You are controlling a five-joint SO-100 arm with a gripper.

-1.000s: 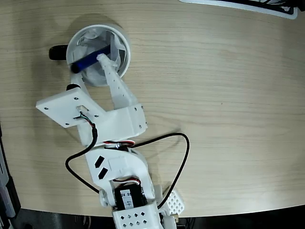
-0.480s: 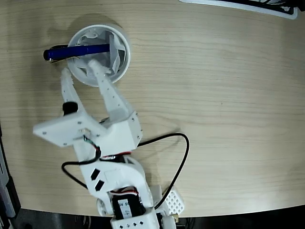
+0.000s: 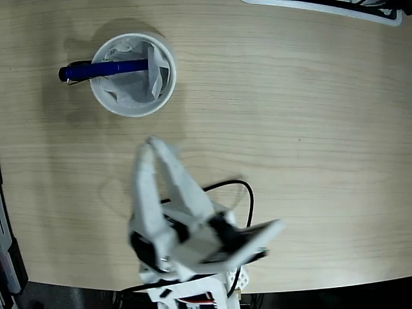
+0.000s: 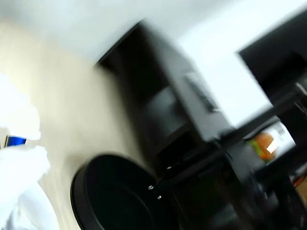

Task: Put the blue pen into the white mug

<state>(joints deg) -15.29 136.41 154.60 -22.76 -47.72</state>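
Observation:
The white mug (image 3: 168, 82) stands at the upper left of the fixed view, with crumpled white paper inside. The blue pen (image 3: 109, 67) lies tilted in it, one end down in the paper and the other poking out over the left rim, above the mug's dark handle. My gripper (image 3: 149, 145) is well below the mug and apart from it. It is motion-blurred, its white fingers meeting at the tips with nothing between them. The wrist view is heavily blurred; a small patch of the blue pen (image 4: 14, 140) shows at its left edge beside white blurs.
A black cable (image 3: 244, 193) loops on the wooden table beside the arm's base. A dark-edged white object (image 3: 335, 8) lies along the top right edge. The wrist view shows dark furniture (image 4: 192, 120) and a black round thing (image 4: 110, 191).
The gripper let go of the pen, which now rests in the mug. The arm then pulled back down and away from the mug, and its fingers came together.

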